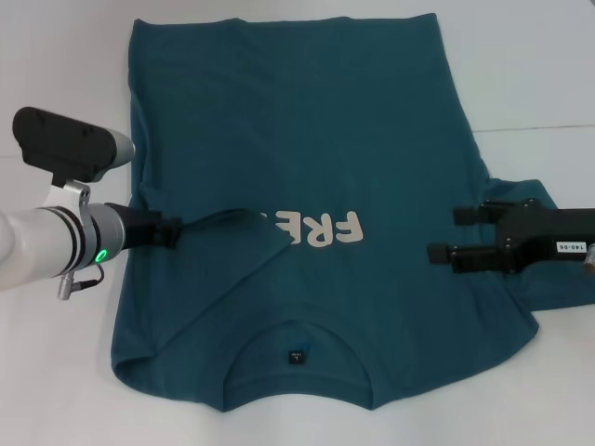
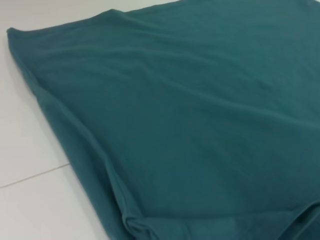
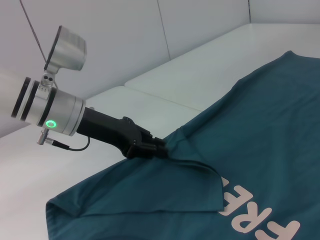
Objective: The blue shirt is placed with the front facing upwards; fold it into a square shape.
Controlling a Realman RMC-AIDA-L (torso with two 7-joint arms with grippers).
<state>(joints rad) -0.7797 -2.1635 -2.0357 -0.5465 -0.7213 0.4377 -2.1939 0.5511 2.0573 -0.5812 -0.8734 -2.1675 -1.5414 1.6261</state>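
The blue shirt [image 1: 297, 121] lies flat on the white table, front up, with its cream print [image 1: 321, 230] showing and its collar [image 1: 297, 358] at the near edge. My left gripper [image 1: 177, 230] is at the shirt's left side, slightly open at the left sleeve, which is drawn inward as a folded flap reaching the print. The right wrist view shows that gripper at the shirt [image 3: 270, 150]. My right gripper [image 1: 444, 233] hovers open over the shirt's right side, beside the print, with the right sleeve under its arm. The left wrist view shows teal shirt cloth [image 2: 200, 110] and bare white table.
The white table [image 1: 521, 65] has a seam line [image 1: 539, 128] running off the shirt's right side. Bare table surrounds the shirt on all sides. The left arm's camera housing [image 1: 70, 144] stands above the table left of the shirt.
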